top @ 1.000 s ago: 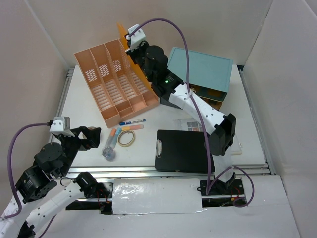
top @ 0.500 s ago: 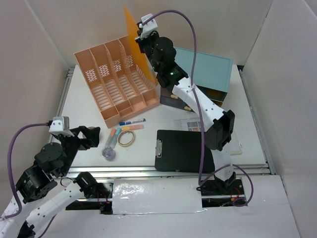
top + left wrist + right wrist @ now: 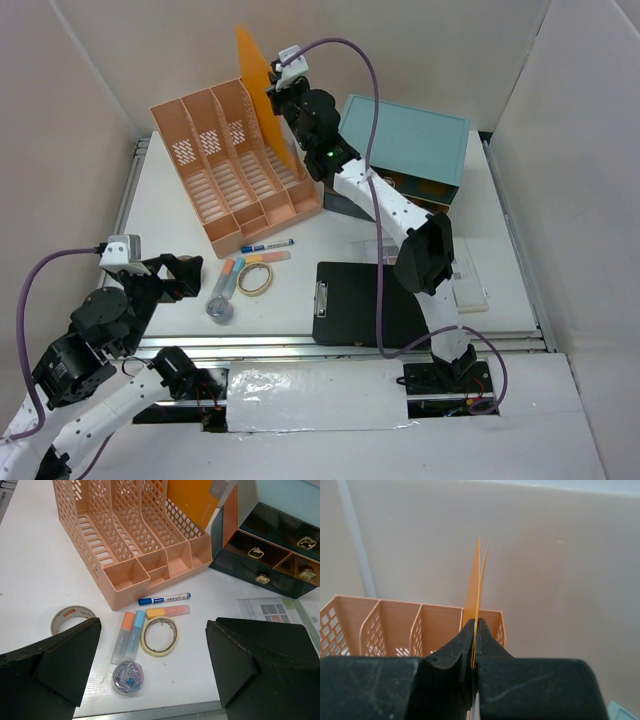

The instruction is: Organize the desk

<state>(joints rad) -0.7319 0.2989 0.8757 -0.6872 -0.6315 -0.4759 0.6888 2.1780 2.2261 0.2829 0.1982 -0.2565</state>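
Note:
The white desk carries a pink slotted file organizer at the back left. My right gripper is shut on the edge of a thin orange folder and holds it upright above the organizer's right end. In the right wrist view the folder rises from between the closed jaws of that gripper, with the organizer behind it. My left gripper hangs open over the front left of the desk with nothing between its fingers. Below it lies a masking tape ring.
A teal drawer cabinet stands at the back right and a black clipboard lies in front. Near the tape are a blue marker, highlighters, a paperclip ball and another tape roll. Papers lie at the right.
My right gripper shifted the orange folder a little over the organizer's right end. The left arm has not moved.

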